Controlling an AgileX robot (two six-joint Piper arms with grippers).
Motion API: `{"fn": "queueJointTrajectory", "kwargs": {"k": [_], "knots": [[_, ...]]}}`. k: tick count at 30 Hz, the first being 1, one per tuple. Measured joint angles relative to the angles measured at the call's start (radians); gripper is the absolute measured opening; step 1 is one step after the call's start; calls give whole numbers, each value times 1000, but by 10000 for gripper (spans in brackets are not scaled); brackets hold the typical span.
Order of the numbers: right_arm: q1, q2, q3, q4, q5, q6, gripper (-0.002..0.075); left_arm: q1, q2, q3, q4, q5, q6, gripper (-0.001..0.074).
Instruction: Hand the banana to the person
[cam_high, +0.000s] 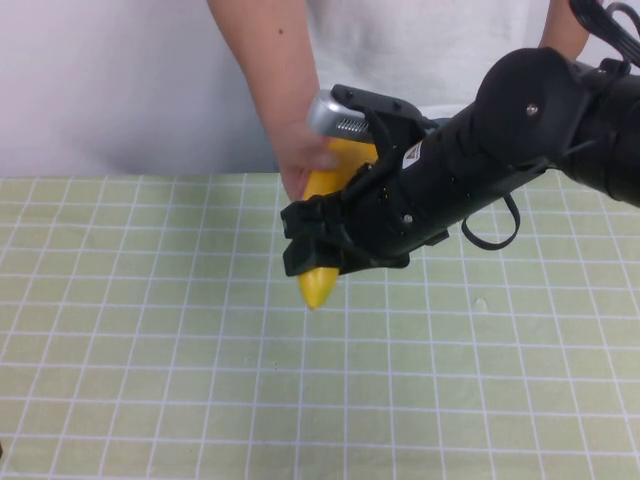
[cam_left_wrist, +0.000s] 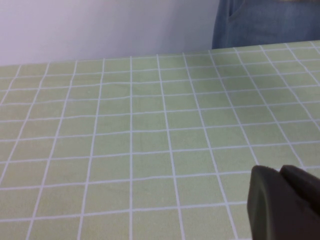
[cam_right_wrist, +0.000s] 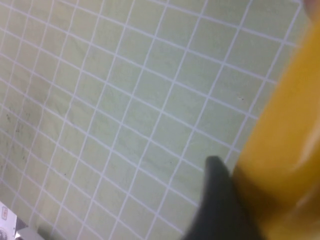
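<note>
My right gripper (cam_high: 325, 235) is open around the yellow banana (cam_high: 318, 285) above the far middle of the table. The banana's lower tip points down below the jaws. Its upper end (cam_high: 345, 160) is at the hand (cam_high: 300, 155) of the person (cam_high: 420, 50), who stands behind the table in a white T-shirt; the hand touches the banana. In the right wrist view the banana (cam_right_wrist: 285, 150) fills one side, pressed against a dark finger (cam_right_wrist: 215, 200). My left gripper (cam_left_wrist: 285, 200) shows only in the left wrist view, low over the table, fingers together and empty.
The table (cam_high: 150, 330) is covered with a light green cloth with a white grid. A white wall stands behind it. The person's jeans (cam_left_wrist: 265, 22) show past the far table edge in the left wrist view.
</note>
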Motion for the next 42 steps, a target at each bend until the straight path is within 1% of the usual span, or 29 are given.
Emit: {"fn": "queueJointTrajectory", "kwargs": {"k": [3, 5, 10, 14, 16, 17, 19, 23, 26, 27, 29, 35, 39, 42], "knots": [[0, 0, 0, 0, 7, 0, 575, 0, 0, 0, 0, 0, 0, 3], [0, -2, 0, 4, 22, 0, 615, 0, 0, 0, 0, 0, 0, 3], [0, -51, -4, -1, 67, -7, 612, 0, 0, 0, 0, 0, 0, 3], [0, -133, -20, -66, 118, -3, 600, 0, 0, 0, 0, 0, 0, 3], [0, -190, -20, -98, 142, 2, 553, 0, 0, 0, 0, 0, 0, 3], [0, -220, -20, -115, 158, 6, 509, 0, 0, 0, 0, 0, 0, 3], [0, -271, -20, -151, 197, 13, 386, 0, 0, 0, 0, 0, 0, 3], [0, -367, -19, -272, 303, 47, 8, 0, 0, 0, 0, 0, 0, 3], [0, -427, -9, -380, 395, 107, -7, 0, 0, 0, 0, 0, 0, 3], [0, -452, 11, -397, 400, 110, -7, 0, 0, 0, 0, 0, 0, 3], [0, -508, 77, -398, 376, 110, -7, 0, 0, 0, 0, 0, 0, 3], [0, -708, 396, -397, 196, 106, -7, 0, 0, 0, 0, 0, 0, 3], [0, -791, 487, -425, 223, 111, -7, 0, 0, 0, 0, 0, 0, 3], [0, -812, 504, -474, 267, 111, -7, 0, 0, 0, 0, 0, 0, 3]]}}
